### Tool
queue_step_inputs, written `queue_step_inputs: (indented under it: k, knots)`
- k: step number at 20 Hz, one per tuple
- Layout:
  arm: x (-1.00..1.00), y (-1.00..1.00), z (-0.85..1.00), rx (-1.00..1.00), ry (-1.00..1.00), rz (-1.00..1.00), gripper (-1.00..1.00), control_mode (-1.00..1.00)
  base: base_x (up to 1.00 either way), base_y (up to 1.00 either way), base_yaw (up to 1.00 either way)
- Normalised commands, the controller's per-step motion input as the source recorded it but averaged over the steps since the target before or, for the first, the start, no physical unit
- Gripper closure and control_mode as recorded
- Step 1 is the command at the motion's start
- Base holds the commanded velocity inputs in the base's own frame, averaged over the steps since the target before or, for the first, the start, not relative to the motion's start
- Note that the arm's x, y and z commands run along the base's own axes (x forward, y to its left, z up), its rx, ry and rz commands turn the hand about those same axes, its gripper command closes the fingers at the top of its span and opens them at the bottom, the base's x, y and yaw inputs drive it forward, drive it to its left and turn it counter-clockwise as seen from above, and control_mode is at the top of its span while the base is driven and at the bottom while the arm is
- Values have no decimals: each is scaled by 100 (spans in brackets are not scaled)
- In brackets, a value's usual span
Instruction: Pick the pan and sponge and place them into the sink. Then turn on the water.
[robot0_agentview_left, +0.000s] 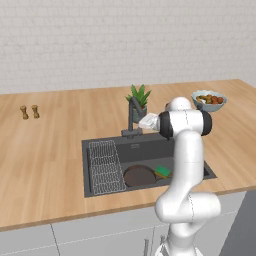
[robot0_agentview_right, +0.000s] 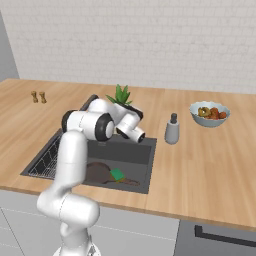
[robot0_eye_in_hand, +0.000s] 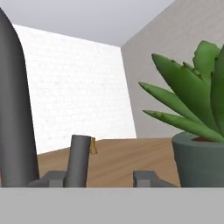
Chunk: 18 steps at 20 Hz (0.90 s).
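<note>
Claw (robot0_eye_in_hand: 101, 178) fingertips astride faucet lever (robot0_eye_in_hand: 78, 159)

My fingers (robot0_eye_in_hand: 57, 178) are dark grey, and beside them I see the dark grey faucet (robot0_eye_in_hand: 15, 109) and a plant (robot0_eye_in_hand: 192, 94) with green leaves in a grey-green pot. The table (robot0_agentview_left: 45, 150) is light brown wood with a fine grain, and the wall (robot0_agentview_left: 100, 40) behind is white brick. In the dark grey sink (robot0_agentview_left: 150, 150) lie the dark brown pan (robot0_agentview_left: 139, 176), the green sponge (robot0_agentview_left: 162, 171) with its yellow-orange bottom layer, and a grey wire rack (robot0_agentview_left: 106, 167).
</note>
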Motion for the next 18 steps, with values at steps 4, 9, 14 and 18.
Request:
queue_step_inputs:
  k: [4, 9, 14, 18]
  knots:
    - [0, -18, 0, 0, 7, -20, 100, -100, 0, 0, 0]
    - [0, -41, 0, 0, 18, -32, 100, -100, 0, 0, 0]
    - [0, -89, 0, 8, 23, -23, 100, -100, 0, 0, 0]
    - [1, -100, 0, 17, 17, -5, 100, -100, 0, 0, 0]
